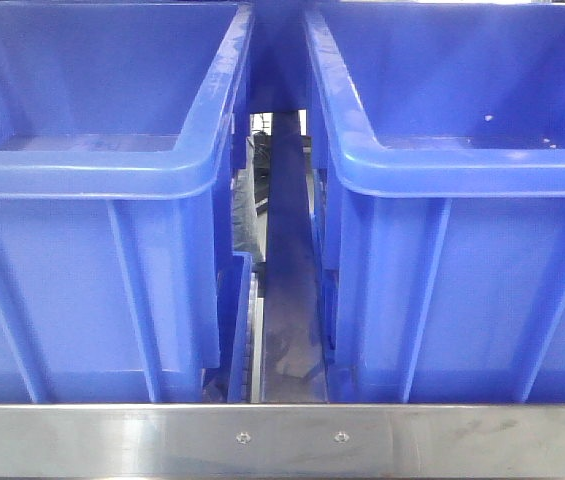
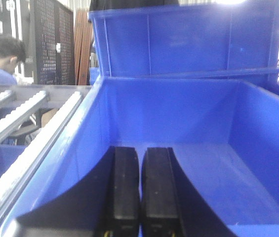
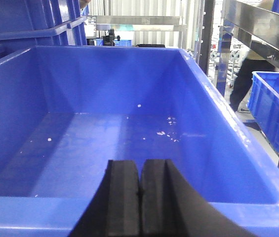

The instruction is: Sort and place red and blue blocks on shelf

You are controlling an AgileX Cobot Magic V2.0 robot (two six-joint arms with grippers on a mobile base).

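You're holding both the left gripper and right gripper closed and empty, each pointing toward twelve o'clock over a bin; no blocks showing, so you're needing to locate them.

A warehouse: steel racking, roller conveyors and stacked blue plastic bins.

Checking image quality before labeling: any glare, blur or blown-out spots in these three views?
Front view: sharp, soft glare streaks on the shelf rail, bright gap between the bins. Left wrist view: soft overall, shut left gripper blurred, highlight clipped at top right. Right wrist view: clearer, right gripper soft, windows behind overexposed.
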